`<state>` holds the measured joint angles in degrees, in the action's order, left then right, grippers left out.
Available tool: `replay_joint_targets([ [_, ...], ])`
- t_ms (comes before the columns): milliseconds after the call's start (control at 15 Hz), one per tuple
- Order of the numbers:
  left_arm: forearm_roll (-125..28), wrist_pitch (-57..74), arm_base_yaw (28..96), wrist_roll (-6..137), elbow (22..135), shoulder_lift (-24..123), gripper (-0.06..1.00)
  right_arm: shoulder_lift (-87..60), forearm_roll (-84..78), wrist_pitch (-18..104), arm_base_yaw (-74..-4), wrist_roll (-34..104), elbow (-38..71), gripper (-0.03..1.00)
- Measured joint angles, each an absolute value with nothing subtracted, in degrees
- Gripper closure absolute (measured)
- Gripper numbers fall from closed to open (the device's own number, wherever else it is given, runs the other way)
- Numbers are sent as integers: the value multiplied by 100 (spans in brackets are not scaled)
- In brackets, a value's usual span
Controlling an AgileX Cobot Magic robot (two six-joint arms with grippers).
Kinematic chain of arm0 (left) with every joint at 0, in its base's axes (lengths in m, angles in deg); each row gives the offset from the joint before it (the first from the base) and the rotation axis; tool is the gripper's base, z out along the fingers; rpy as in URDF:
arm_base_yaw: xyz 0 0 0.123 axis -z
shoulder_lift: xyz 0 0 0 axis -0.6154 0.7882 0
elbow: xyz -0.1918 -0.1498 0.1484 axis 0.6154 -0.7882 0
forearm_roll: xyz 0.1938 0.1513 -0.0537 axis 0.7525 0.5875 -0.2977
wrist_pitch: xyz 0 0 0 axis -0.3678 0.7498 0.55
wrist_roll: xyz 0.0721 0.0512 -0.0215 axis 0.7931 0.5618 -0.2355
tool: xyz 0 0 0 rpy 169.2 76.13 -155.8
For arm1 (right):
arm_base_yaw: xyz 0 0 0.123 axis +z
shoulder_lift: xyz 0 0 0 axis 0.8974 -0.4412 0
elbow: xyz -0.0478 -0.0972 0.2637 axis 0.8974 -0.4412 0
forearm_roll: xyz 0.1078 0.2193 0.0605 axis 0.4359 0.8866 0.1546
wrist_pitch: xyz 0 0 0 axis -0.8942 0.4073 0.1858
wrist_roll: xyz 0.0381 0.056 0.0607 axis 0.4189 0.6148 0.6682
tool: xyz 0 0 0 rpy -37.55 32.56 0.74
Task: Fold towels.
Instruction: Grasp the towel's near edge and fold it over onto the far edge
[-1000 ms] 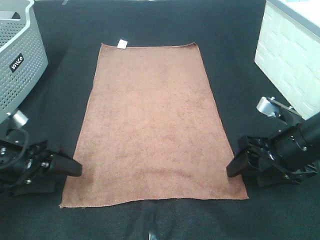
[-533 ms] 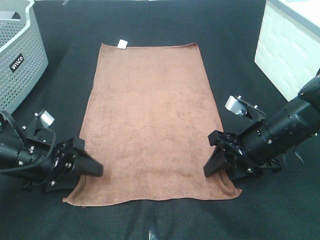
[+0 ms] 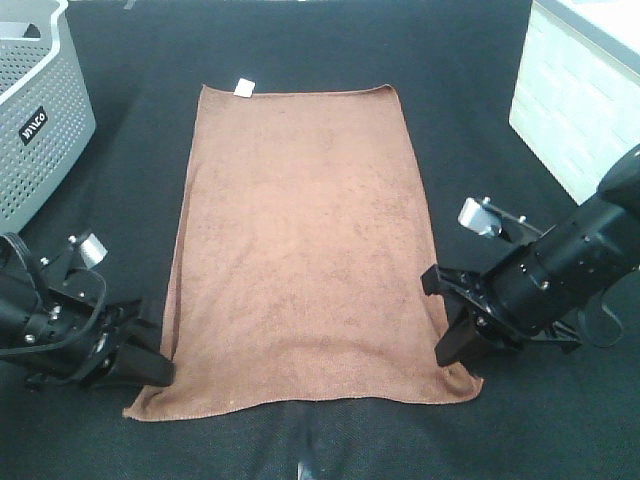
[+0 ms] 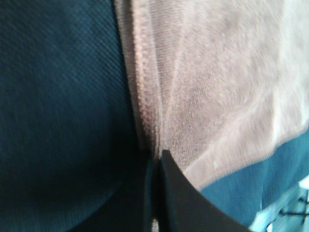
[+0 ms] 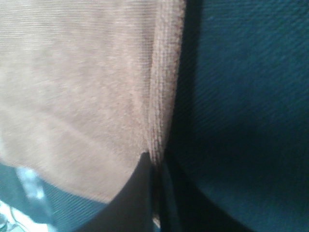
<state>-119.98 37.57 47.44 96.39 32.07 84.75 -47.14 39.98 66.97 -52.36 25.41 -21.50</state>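
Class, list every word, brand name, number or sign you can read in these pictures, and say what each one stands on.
"WILCO", as best it reads: white letters on the black label on the side of the grey basket.
White tag at the far hem of the towel: too small to tell whether it carries any print.
Both wrist views: no text.
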Motion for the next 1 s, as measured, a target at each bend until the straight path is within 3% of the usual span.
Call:
replay_joint_targets([
  [267, -10777, 3728, 4789, 8648, 2617, 7335, 94, -4003, 3992, 6783, -5230, 2621, -2861, 97],
  [667, -10325, 3825, 4789, 8201, 1718, 6270, 94, -3012, 4004, 6943, -5230, 2621, -3961, 97],
  [1000, -10239, 3860, 4789, 8075, 1970, 6075, 94, -2697, 3941, 6915, -5230, 2621, -3875, 97],
])
